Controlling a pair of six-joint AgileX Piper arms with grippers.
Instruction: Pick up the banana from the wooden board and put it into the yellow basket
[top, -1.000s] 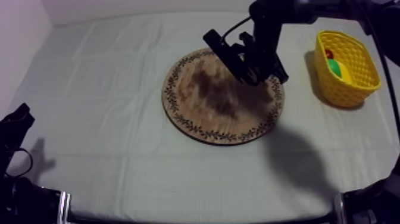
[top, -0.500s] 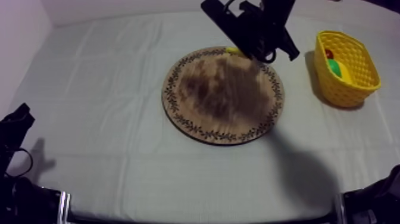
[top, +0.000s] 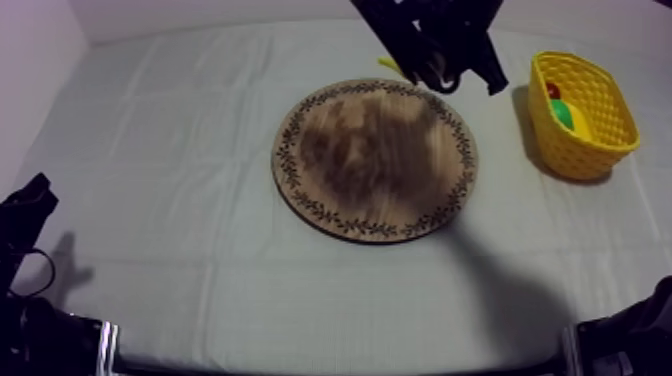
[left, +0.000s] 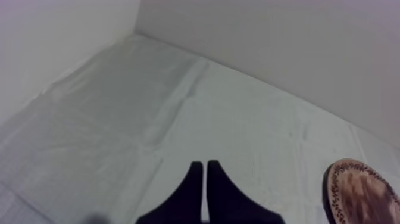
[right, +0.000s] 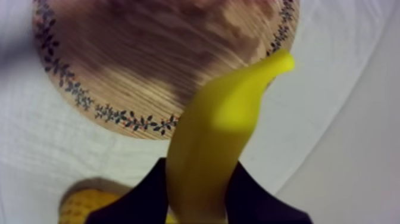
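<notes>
The yellow banana hangs above the round wooden board, clamped between my right gripper's black fingers. From above, my right gripper is high over the board's far rim, and a yellow tip of the banana pokes out beside it. The wooden board lies bare in the middle of the cloth. The yellow basket stands at the right with a small red fruit and a green fruit inside. My left gripper rests shut as a narrow wedge, low over the cloth.
The yellow basket's edge peeks out under my right gripper. The board's rim lies off to one side of my left gripper. My left arm sits at the near left of the table. A wall rises behind the table.
My right gripper has lifted off the board with the banana, moving up and toward the far edge and slightly toward the basket. The left arm has not moved.
</notes>
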